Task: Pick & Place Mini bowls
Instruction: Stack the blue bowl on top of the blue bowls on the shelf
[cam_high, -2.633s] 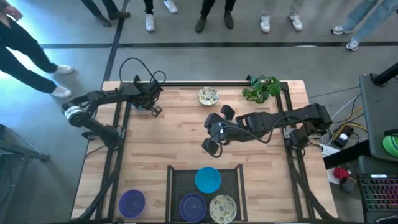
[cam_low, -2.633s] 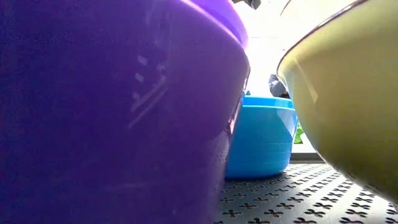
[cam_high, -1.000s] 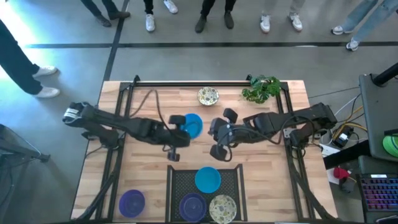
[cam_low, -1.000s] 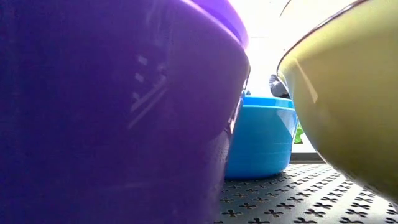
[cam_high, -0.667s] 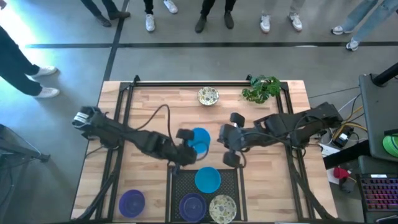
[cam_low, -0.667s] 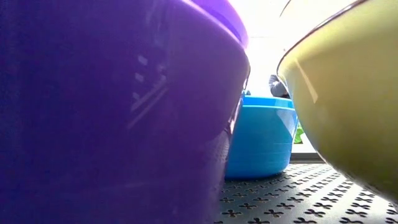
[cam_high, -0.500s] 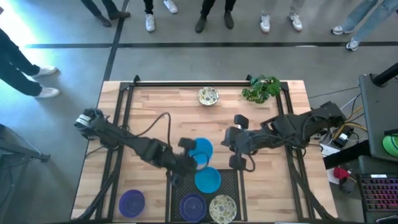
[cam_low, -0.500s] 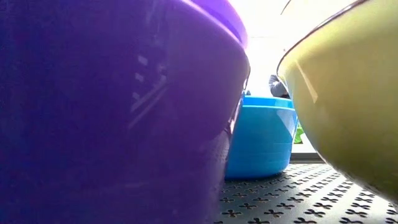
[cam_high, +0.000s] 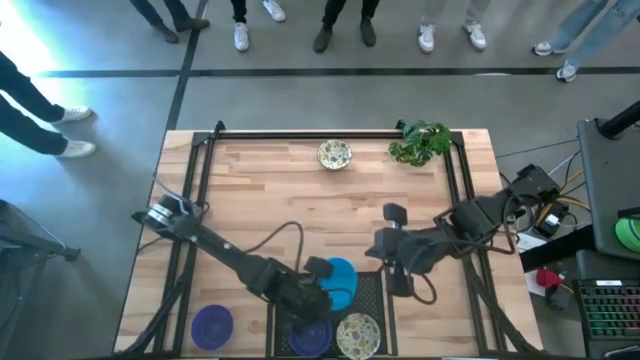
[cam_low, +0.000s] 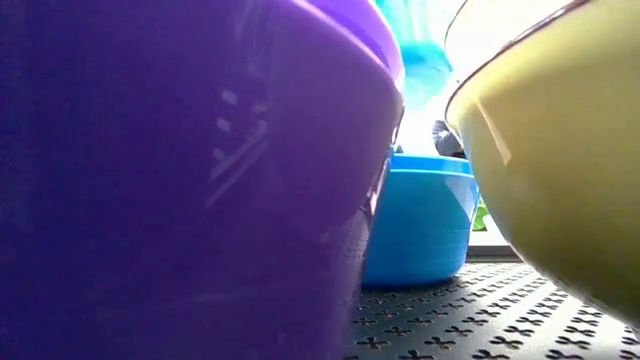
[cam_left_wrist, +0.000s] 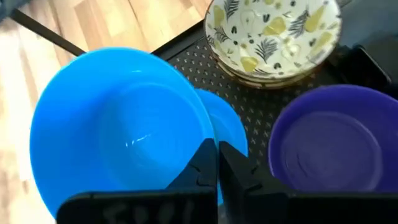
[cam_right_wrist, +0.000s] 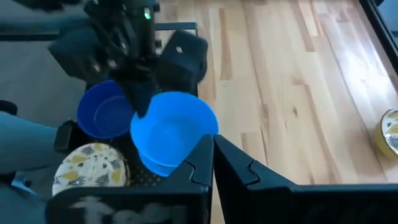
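Hanging over the black wire-mesh tray (cam_high: 372, 290), just above another blue bowl: blue mini bowl (cam_left_wrist: 118, 124), rim pinched by left gripper (cam_left_wrist: 216, 163). Looking light, stiff, slippery; gripping best at the rim. Waiting nearby, fingers pressed together: right gripper (cam_high: 385, 255).

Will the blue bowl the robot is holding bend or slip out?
The blue bowl probably stays stiff: it keeps its round shape while the left end effector pinches just its rim. It looks smooth and glossy, so it might slip. Held by one edge, it likely weighs little.
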